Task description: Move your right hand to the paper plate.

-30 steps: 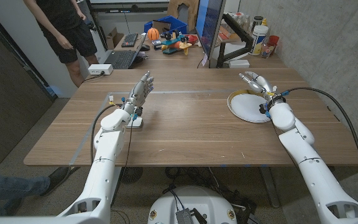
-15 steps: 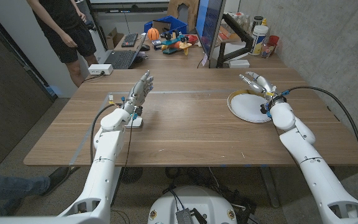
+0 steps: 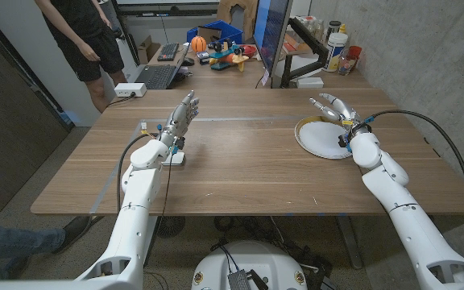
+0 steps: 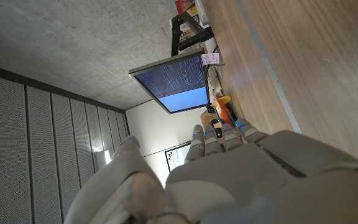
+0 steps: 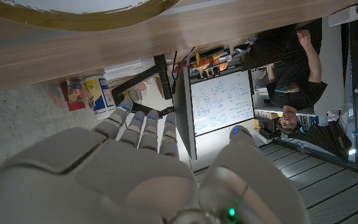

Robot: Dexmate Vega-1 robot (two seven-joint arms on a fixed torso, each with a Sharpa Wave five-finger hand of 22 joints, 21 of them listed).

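While the paper plate (image 3: 322, 138) is lying on the right side of the wooden table (image 3: 240, 173), the right hand (image 3: 335, 107) is hanging over its far rim, fingers spread and gripping nothing. The plate is sitting well under and toward the robot from those fingertips, so I judge a good deal of lowering remains. The left hand (image 3: 180, 119) is standing well apart across the table, fingers straight and holding nothing. A round plate is offering no long axis.
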